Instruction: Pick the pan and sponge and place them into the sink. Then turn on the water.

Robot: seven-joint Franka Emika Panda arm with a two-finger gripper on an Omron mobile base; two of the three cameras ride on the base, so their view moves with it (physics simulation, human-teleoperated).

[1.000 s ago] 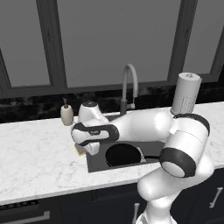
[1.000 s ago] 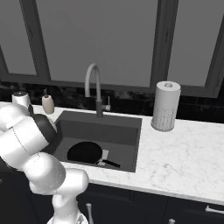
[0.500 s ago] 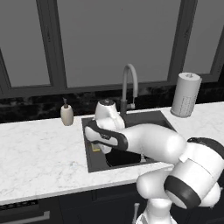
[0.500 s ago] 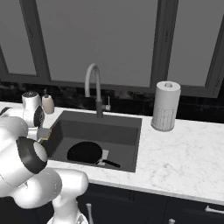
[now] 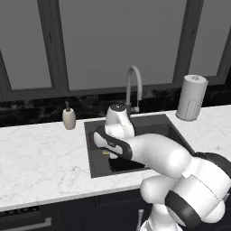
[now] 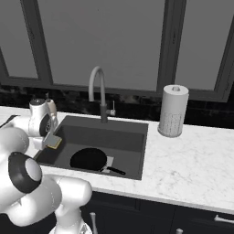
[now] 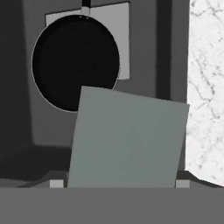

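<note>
The sponge (image 6: 55, 142), grey face and yellow base, sits clamped between the fingers of the gripper (image 6: 51, 141), whose jaws stand wide because they span the block's width; in the hand view its grey top (image 7: 127, 142) fills the lower middle, right in front of the camera. It hangs over the left end of the sink (image 6: 130, 137), inside the line of the basin's rim and above the floor, not yet resting on anything. The pan (image 6: 88, 159) already lies flat on the basin bottom, over the lighter square, its short handle pointing toward the front right wall; from the hand view the pan (image 7: 75, 62) lies ahead of the sponge and apart from it. The step in hand appears to be the carrying of the sponge over to the pan. To do it well, the arm probably should keep the block gripped, bringing it over the pan and away from the left wall, and only then lower it onto the pan. The counter (image 6: 192, 160) edge shows close on one side in the hand view, so drifting that way risks landing the sponge on the marble. The faucet (image 6: 98, 91) stands behind the basin, dry, awaiting the last step.
</note>
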